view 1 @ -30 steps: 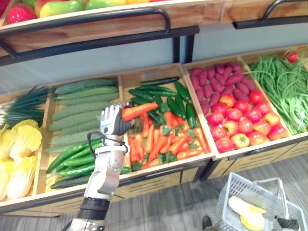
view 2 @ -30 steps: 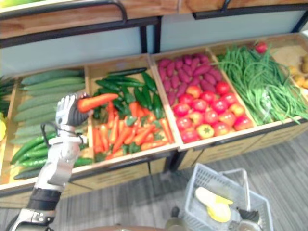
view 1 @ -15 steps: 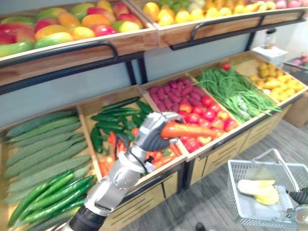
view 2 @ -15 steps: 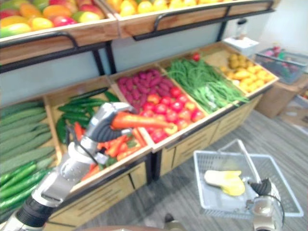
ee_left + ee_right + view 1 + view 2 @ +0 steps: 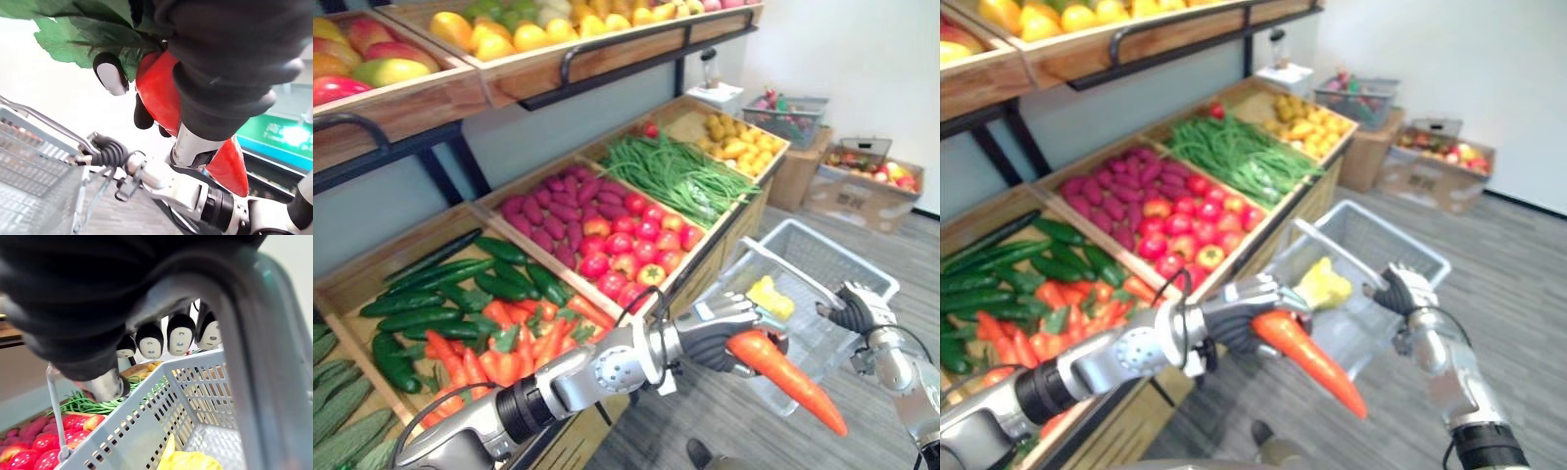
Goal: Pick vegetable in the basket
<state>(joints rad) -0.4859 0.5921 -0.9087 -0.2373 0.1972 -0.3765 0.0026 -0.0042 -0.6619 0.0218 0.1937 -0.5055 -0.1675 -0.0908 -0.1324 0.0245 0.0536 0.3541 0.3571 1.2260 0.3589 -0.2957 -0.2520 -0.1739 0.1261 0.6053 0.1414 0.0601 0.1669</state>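
1. Orange carrot (image 5: 785, 379) – it is gripped at its thick, leafy end by the left hand (image 5: 710, 333), whose fingers are curled round it. It is out of the display and in the air, next to the basket (image 5: 1386, 240).
2. Its long axis slants down and towards the robot's right, with the pointed tip leading. The basket's opening lies behind the hand and carrot, away from the robot. I judge the carrot is at the near rim and not yet over the opening.
3. The right hand (image 5: 855, 308) has its fingers wrapped round the basket's handle (image 5: 793, 276) and holds it up. The left hand is therefore the one to make the drop.
4. One yellow vegetable (image 5: 770, 297) lies in the basket, towards the shelf side.
5. Wooden bins behind hold more carrots with green peppers (image 5: 499, 352), tomatoes (image 5: 626, 245) beside purple tubers (image 5: 548, 211), and green beans (image 5: 671, 171).
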